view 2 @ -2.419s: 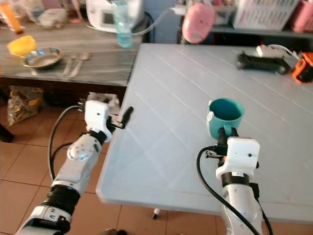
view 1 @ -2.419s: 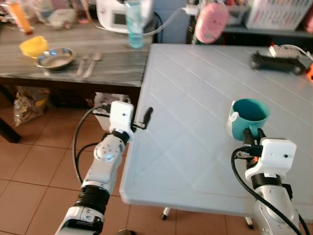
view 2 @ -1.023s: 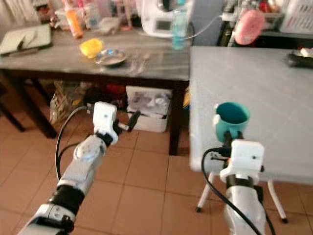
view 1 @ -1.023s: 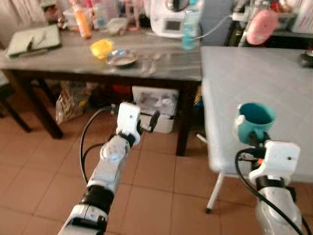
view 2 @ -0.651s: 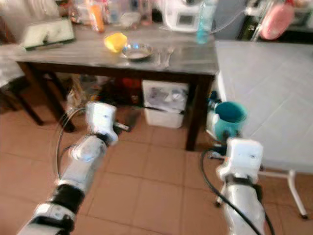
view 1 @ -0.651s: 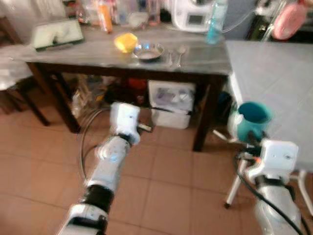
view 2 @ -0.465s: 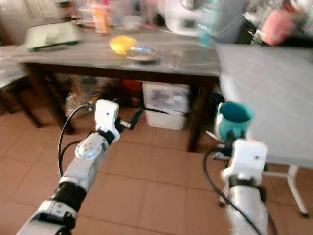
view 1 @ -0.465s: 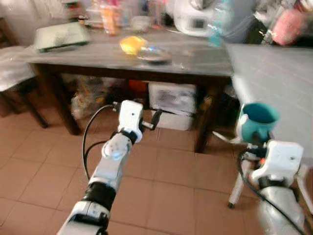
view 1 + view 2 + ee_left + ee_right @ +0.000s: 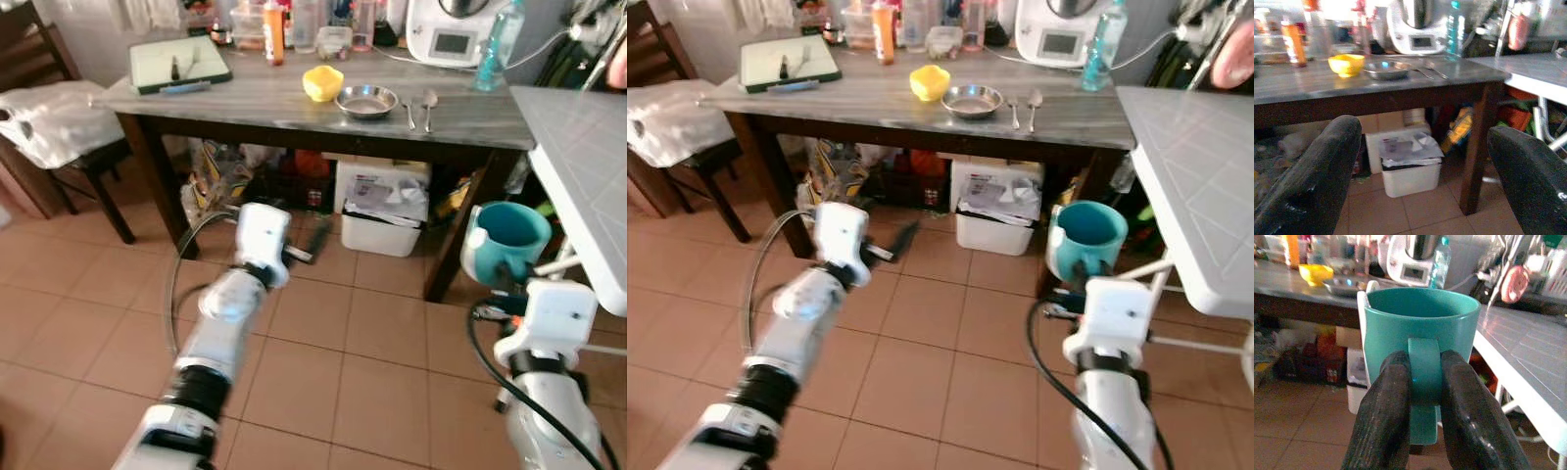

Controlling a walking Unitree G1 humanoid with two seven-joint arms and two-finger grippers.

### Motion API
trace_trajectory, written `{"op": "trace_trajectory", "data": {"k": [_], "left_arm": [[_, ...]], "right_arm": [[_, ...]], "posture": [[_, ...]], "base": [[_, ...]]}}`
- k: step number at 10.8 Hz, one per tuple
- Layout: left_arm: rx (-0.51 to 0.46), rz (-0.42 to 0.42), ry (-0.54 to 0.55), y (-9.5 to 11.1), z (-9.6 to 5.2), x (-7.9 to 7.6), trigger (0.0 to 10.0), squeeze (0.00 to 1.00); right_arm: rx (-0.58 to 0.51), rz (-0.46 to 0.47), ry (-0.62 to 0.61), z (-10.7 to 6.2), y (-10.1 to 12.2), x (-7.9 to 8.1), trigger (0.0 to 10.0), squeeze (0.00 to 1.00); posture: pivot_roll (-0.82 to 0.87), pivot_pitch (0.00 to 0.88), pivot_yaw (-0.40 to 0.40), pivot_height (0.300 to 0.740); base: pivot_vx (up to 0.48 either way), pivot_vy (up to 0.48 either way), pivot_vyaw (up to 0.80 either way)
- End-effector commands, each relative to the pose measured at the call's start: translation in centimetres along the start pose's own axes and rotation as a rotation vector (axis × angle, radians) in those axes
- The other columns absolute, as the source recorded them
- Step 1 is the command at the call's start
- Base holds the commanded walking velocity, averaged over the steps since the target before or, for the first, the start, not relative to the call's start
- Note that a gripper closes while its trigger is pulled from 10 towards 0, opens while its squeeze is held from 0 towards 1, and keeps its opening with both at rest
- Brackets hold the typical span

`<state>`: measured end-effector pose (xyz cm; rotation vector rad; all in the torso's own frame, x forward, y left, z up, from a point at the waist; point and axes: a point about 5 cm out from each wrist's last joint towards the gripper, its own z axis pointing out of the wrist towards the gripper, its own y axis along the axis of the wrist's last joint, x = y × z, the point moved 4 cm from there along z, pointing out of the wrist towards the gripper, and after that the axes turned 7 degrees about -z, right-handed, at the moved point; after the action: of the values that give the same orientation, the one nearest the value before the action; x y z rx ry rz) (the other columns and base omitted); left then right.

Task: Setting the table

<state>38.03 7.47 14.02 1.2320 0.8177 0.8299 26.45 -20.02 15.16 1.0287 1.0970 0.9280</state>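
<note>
The view had swung left off the white table (image 9: 588,186) toward the dark table (image 9: 294,98). Nearest, the right gripper (image 9: 1422,396) stayed clamped on the handle of the upright teal mug (image 9: 505,240), while the left gripper (image 9: 315,241) hung spread apart. Farther off sat a yellow bowl (image 9: 322,82) and steel dish (image 9: 366,100); contents couldn't be told.

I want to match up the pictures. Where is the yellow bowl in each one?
Left eye view: yellow bowl on the dark table, beside the metal dish.
Right eye view: same spot, left of the dish.
Left wrist view: on the tabletop, next to the dish.
Right wrist view: behind the teal mug.
Shared landmark: the metal dish.
</note>
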Motion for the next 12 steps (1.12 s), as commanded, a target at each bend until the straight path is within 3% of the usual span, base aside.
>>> {"op": "trace_trajectory", "data": {"k": [1,12], "left_arm": [[-0.017,0.002,-0.031,0.4,0.2,-0.8,10.0,0.00],[-0.009,-0.046,-0.095,-0.1,0.4,-2.5,10.0,0.00]], "right_arm": [[-0.019,-0.007,-0.022,0.1,0.4,-0.5,10.0,0.00],[-0.009,-0.008,-0.048,0.2,0.3,-1.0,10.0,0.00]], "posture": [[-0.02,0.056,0.017,0.740],[-0.04,0.056,0.022,0.740]], "base": [[0.251,0.000,0.00],[0.372,0.000,-0.04]]}}
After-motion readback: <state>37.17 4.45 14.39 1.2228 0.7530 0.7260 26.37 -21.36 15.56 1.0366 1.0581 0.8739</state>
